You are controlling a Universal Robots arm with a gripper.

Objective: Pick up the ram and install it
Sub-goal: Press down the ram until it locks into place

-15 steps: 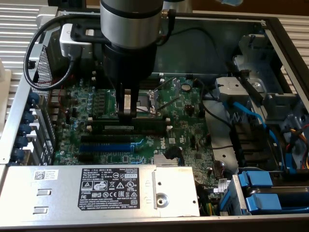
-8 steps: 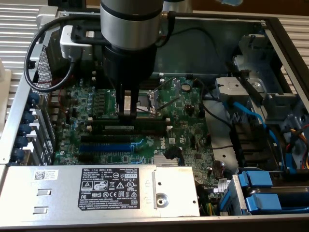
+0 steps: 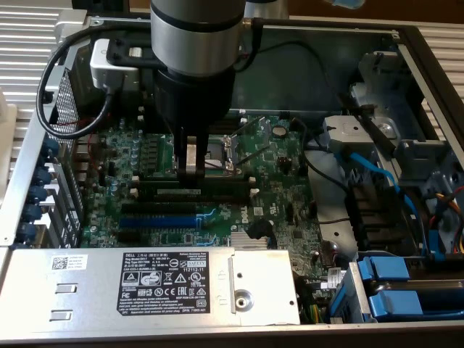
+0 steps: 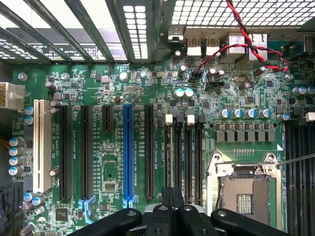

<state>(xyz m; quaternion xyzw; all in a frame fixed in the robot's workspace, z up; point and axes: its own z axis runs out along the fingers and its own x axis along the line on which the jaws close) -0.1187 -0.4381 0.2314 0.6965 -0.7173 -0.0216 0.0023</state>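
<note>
Open computer case, board lying flat. At the exterior view's left, a black cable (image 3: pixel 52 87) looped from the wrist over the case edge, to be kept off the board. Below it, the blue slot (image 3: pixel 158 218), not the target. Just beyond, the ram (image 3: pixel 217 191), on edge along a black memory slot with its pale label facing the camera, apparently in the slot rather than loose on the board. Directly over the ram's middle, the gripper (image 3: pixel 191 168), fingers pressed together with nothing between them, tips at or just above the ram's top edge. Probably a seating press: best done straight down and centred, so both ends sink evenly and neither end clip is left up. Behind the gripper, the socket (image 3: pixel 221 151); at the right, a blue cable (image 3: pixel 370 170) well apart. In the wrist view, the gripper (image 4: pixel 173 192) over the memory slots (image 4: pixel 183 147), beside the blue slot (image 4: pixel 128 147). Hidden or unclear: contact between tips and ram, the state of the end clips, the depth of seating, and the arm above the wrist.
</note>
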